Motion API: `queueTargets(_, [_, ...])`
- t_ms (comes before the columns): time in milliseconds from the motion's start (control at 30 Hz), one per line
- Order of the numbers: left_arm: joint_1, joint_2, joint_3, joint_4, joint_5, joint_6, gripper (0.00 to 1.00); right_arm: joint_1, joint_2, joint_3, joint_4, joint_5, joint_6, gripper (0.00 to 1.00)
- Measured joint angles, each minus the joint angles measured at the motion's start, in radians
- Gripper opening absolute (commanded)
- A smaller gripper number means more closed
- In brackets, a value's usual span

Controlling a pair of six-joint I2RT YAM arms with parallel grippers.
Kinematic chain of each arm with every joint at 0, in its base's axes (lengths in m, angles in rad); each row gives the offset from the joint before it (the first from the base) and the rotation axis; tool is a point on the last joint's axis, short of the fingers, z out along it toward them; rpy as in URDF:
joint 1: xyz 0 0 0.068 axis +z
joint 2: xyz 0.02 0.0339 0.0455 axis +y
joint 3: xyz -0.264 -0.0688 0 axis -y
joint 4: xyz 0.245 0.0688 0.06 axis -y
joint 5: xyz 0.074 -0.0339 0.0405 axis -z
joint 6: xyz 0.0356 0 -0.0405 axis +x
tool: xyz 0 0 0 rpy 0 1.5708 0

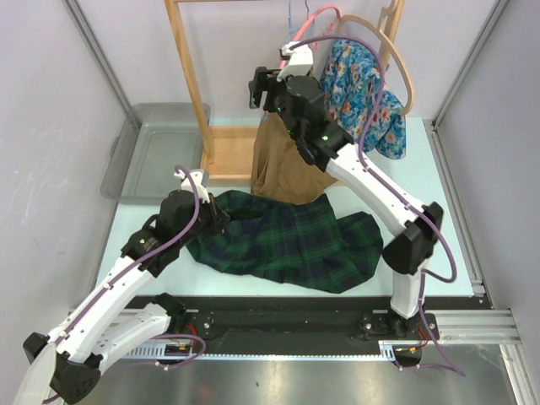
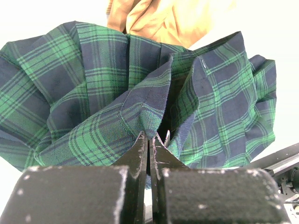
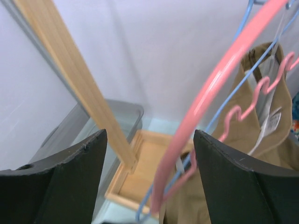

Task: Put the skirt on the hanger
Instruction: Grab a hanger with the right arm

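Note:
A green and navy plaid skirt (image 1: 291,240) lies crumpled on the table in front of the rack. My left gripper (image 1: 221,213) is shut on a fold of the plaid skirt (image 2: 140,93) at its left edge; the jaws pinch the cloth (image 2: 150,136). My right gripper (image 1: 295,57) is open, raised at the rack, with a pink hanger (image 3: 205,107) passing between its fingers (image 3: 224,172) without being clamped. The pink hanger's hook shows in the top view (image 1: 316,21).
A wooden clothes rack (image 1: 190,76) stands at the back on a wooden base (image 1: 229,152). A tan garment (image 1: 278,164) and a floral garment (image 1: 359,84) hang on it, with a wooden hanger (image 1: 403,67) and a blue hanger (image 3: 233,100). A grey bin (image 1: 156,152) sits at the back left.

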Motion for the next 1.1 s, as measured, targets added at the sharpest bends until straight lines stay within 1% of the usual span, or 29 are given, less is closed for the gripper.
queueTargets(67, [0.0, 0.0, 0.0, 0.0, 0.0, 0.0, 0.0, 0.002, 0.069, 0.089, -0.012, 0.044, -0.014, 0.73])
queueTargets(167, [-0.001, 0.001, 0.0, 0.0, 0.0, 0.0, 0.0, 0.008, 0.097, 0.122, -0.027, 0.117, -0.034, 0.71])
queueTargets(267, [-0.002, 0.003, 0.0, 0.001, 0.001, 0.001, 0.0, 0.01, 0.089, 0.116, -0.023, 0.19, -0.048, 0.71])
queueTargets(367, [-0.003, 0.011, 0.0, 0.003, 0.001, 0.008, 0.0, 0.01, 0.053, 0.066, -0.016, 0.241, -0.056, 0.7])
queueTargets(433, [-0.003, 0.018, 0.0, 0.006, 0.001, 0.013, 0.0, 0.006, 0.024, 0.029, -0.013, 0.259, -0.058, 0.69])
queueTargets(600, [-0.003, 0.028, -0.002, 0.01, 0.002, 0.017, 0.0, -0.016, -0.014, 0.007, -0.025, 0.283, -0.049, 0.65])
queueTargets(700, [-0.003, 0.028, -0.009, 0.019, 0.006, 0.017, 0.0, -0.033, -0.045, -0.029, -0.031, 0.288, -0.042, 0.6])
queueTargets(733, [-0.003, 0.028, -0.012, 0.022, 0.006, 0.017, 0.0, -0.037, -0.054, -0.036, -0.035, 0.29, -0.039, 0.56])
queueTargets(800, [-0.004, 0.028, -0.014, 0.023, 0.006, 0.017, 0.0, -0.045, -0.064, -0.04, -0.045, 0.292, -0.035, 0.52])
queueTargets(833, [-0.004, 0.028, -0.014, 0.023, 0.006, 0.017, 0.0, -0.048, -0.067, -0.04, -0.049, 0.295, -0.032, 0.47])
queueTargets(900, [-0.004, 0.028, -0.014, 0.024, 0.006, 0.017, 0.0, -0.054, -0.069, -0.04, -0.052, 0.298, -0.032, 0.44])
queueTargets(933, [-0.004, 0.028, -0.014, 0.026, 0.006, 0.017, 0.0, -0.056, -0.069, -0.04, -0.055, 0.299, -0.033, 0.4])
queueTargets(1000, [-0.004, 0.028, -0.014, 0.029, 0.006, 0.017, 0.0, -0.061, -0.069, -0.037, -0.069, 0.298, -0.037, 0.37])
queueTargets(1100, [-0.004, 0.028, -0.014, 0.031, 0.007, 0.017, 0.0, -0.064, -0.052, 0.008, -0.102, 0.303, -0.045, 0.36])
